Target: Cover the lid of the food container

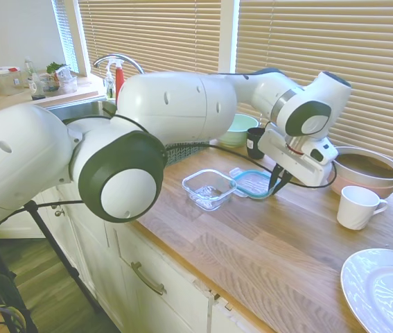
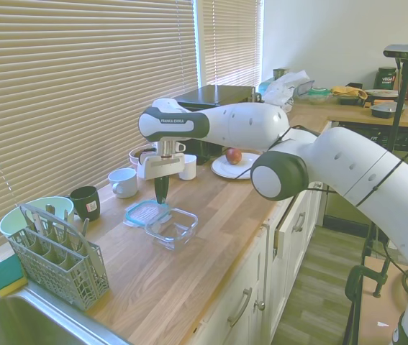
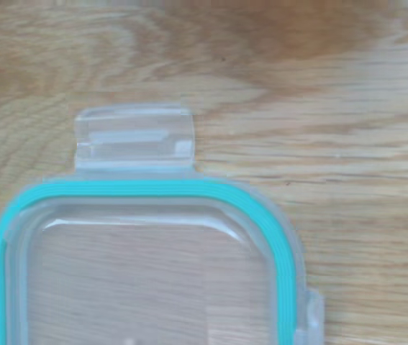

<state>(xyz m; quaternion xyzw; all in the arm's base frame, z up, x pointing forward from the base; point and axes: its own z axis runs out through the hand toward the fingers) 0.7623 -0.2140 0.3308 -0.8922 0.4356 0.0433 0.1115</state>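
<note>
The lid [image 1: 253,183], clear with a teal rim, lies on the wooden counter right behind the food container [image 1: 209,188], an empty clear shallow dish near the counter's front edge. My gripper [image 1: 275,184] points straight down at the lid's edge farthest from the sink, and its fingers are shut on that rim. From the other side, the lid [image 2: 144,213] touches the food container [image 2: 173,227], with my gripper [image 2: 161,196] at the lid's far edge. The wrist view shows the lid [image 3: 146,273] close up, a teal corner and a clear snap tab [image 3: 133,138] over wood grain.
A black mug [image 1: 255,142] and a mint green bowl [image 1: 240,129] stand behind the lid. A pink-and-white bowl [image 1: 367,170], a white cup [image 1: 356,207] and a white plate [image 1: 383,288] lie to the right. A grey cutlery rack [image 2: 56,255] stands by the sink.
</note>
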